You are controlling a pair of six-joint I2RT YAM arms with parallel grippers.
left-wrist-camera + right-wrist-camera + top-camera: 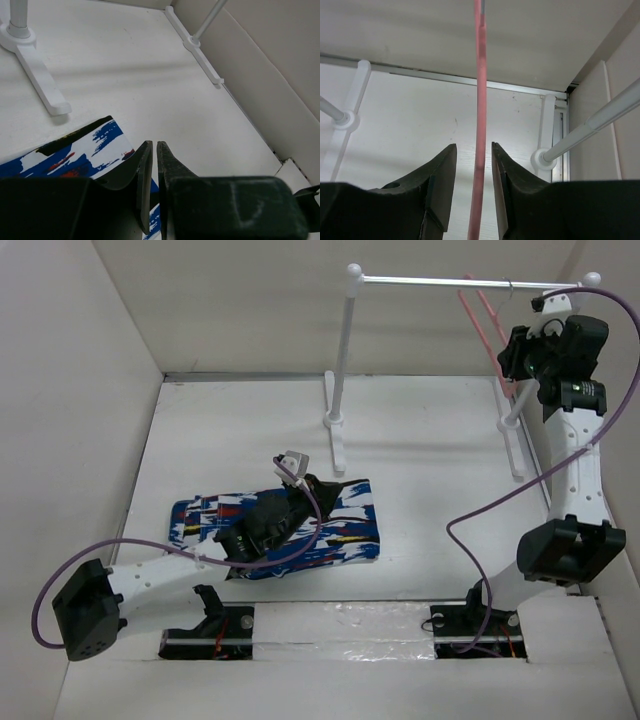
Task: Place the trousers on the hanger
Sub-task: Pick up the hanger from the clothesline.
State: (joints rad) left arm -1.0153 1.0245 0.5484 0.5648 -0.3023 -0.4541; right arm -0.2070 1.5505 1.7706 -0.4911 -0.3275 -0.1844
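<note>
Left arm (165,575) above trousers (350,512), right arm (575,460) raised

trousers (350,518): flat on table (430,440), left of centre, toward near edge | rack (343,350): behind them, centre to right side | hanger (480,100): on rack's rail, far-right corner

Royal blue fabric trousers (350,525) splashed white, red and black lie folded on the white table (430,470), near left, beneath the left gripper (322,490). Far right, a thin pink triangular hanger (478,312) hangs from the silver rail (440,281) of a white-posted rack (348,350); the right gripper (508,365) is at it, perhaps touching.
</note>
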